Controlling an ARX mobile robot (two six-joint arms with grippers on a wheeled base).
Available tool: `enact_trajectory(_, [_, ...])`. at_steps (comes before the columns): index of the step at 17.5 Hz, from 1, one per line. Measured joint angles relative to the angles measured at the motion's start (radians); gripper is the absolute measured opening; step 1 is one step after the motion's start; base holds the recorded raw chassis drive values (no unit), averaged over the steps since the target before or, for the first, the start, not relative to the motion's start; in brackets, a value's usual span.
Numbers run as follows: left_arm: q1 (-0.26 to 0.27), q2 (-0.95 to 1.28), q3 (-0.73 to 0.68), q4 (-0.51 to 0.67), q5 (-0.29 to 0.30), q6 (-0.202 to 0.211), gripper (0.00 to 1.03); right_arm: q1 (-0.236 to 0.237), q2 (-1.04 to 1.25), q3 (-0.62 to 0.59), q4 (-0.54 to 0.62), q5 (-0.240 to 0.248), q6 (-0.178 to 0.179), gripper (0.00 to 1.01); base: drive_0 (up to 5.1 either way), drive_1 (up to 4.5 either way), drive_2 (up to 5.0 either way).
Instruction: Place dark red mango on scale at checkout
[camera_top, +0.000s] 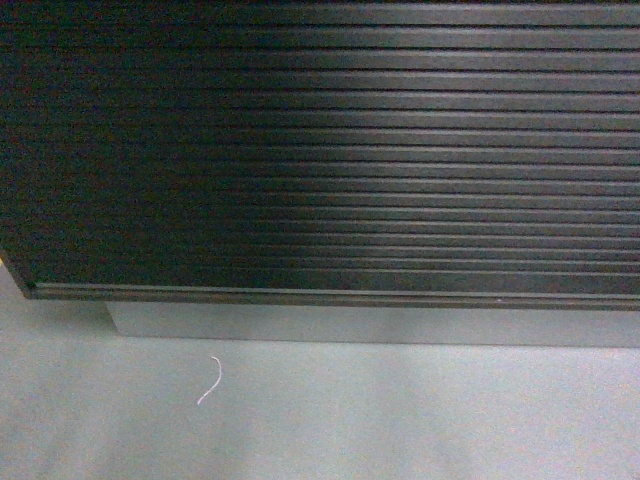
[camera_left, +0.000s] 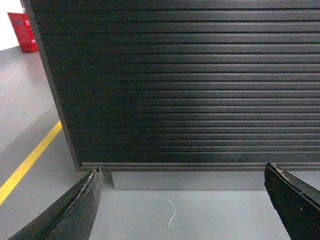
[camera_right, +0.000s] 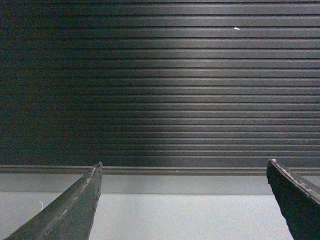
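Observation:
The checkout (camera_top: 330, 150) fills the head view as a dark, horizontally ribbed front on a grey plinth (camera_top: 370, 325); its top is out of view. The same slatted front shows in the left wrist view (camera_left: 190, 85) and in the right wrist view (camera_right: 160, 85). My left gripper (camera_left: 182, 172) is open, its black fingers (camera_left: 80, 207) wide apart over bare grey floor. My right gripper (camera_right: 182, 167) is open too, with nothing between its fingers (camera_right: 75, 207). The dark red mango and the scale are out of view. Neither gripper appears in the head view.
Grey floor lies in front of the plinth, with a small white thread (camera_top: 212, 380) on it, also in the left wrist view (camera_left: 171, 212). A yellow floor line (camera_left: 27, 162) runs left of the counter's corner. A red box (camera_left: 22, 31) stands far back left.

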Motion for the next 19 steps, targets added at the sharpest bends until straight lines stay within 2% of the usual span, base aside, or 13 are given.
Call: enact_trajectory(19, [0.000, 0.000, 0.000, 0.000, 0.000, 0.000, 0.98, 0.000, 0.000, 0.000, -0.001, 0.000, 0.000, 0.98, -0.1, 2.36, -2.5])
